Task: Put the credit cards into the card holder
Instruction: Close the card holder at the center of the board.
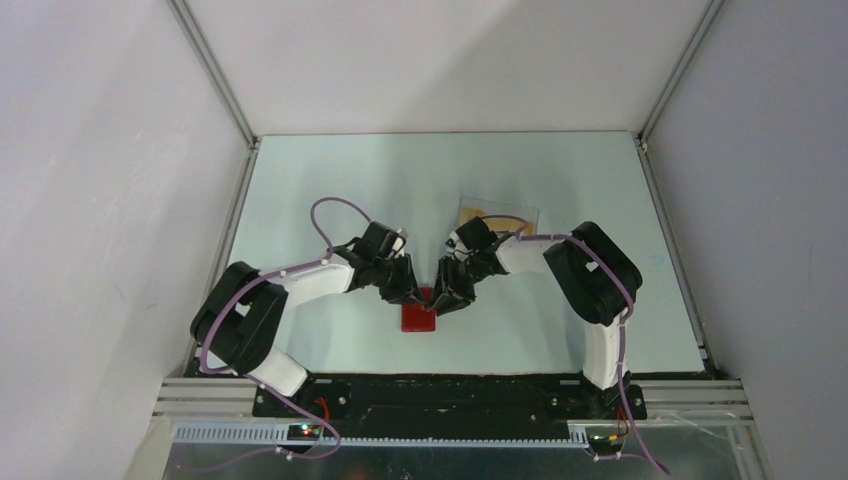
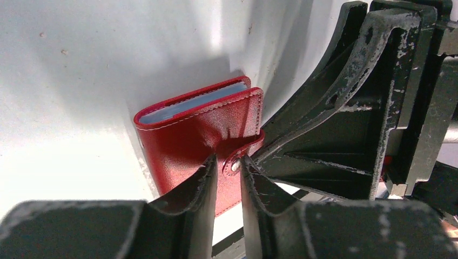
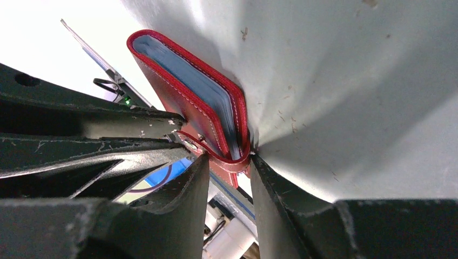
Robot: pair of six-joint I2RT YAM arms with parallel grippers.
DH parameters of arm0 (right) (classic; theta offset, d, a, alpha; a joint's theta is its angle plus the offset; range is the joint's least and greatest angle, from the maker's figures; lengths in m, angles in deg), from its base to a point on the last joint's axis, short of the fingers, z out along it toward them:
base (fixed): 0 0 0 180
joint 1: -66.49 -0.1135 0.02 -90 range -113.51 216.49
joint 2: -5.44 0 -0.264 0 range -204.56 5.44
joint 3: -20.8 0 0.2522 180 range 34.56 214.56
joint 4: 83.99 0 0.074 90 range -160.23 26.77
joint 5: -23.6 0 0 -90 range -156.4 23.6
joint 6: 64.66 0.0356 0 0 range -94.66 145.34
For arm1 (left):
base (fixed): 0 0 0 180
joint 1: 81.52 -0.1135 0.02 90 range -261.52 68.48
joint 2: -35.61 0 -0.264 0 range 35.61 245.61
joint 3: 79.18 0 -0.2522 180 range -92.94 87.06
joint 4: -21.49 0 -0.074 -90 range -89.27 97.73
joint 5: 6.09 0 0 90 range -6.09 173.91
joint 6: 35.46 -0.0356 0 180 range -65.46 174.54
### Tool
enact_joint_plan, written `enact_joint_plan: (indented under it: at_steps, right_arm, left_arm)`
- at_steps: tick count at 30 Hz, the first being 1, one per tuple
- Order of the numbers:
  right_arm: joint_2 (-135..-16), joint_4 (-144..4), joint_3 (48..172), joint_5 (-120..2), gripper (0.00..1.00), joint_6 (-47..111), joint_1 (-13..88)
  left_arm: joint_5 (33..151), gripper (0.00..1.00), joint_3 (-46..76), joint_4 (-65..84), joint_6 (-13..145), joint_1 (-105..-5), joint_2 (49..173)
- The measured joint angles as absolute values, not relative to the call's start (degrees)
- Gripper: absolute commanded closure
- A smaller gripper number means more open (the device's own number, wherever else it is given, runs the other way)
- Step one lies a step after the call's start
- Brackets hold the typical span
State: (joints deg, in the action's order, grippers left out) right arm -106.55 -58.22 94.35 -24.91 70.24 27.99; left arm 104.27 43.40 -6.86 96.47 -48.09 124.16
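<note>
Closed card holder (image 2: 194, 135), both pincers on one long side.
Its tab (image 2: 247, 152) is between left gripper's open fingers, same edge pinched by right gripper (image 3: 228, 162); long axis runs past fingertips.

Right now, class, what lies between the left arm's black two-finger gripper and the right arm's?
The closing tab of the small red folding card holder, shown in the left wrist view.

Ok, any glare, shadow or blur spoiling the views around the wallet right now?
Top external: even light, sharp, though the card holder is small. Left wrist: table blown out white, deep shadow behind the holder, near fingers soft. Right wrist: glare top left, fingers blurred.
</note>
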Motion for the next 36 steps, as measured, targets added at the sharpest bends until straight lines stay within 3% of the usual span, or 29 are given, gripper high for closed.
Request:
enact_joint_plan:
  at_steps: [12, 15, 36]
  right_arm:
    - [-107.2, -57.3, 95.2, -24.6, 0.61, 70.2, 27.9]
    - [-107.2, -57.3, 95.2, -24.6, 0.61, 70.2, 27.9]
    - [-107.1, -57.2, 95.5, -24.4, 0.56, 70.3, 27.8]
  left_arm:
    - [104.1, 0.91, 43.4, -6.5, 96.4, -47.4, 124.9]
    - [104.1, 0.99, 43.4, -6.4, 96.5, -47.3, 124.9]
    - [99.0, 1.0, 43.3, -8.8, 95.9, -47.1, 123.4]
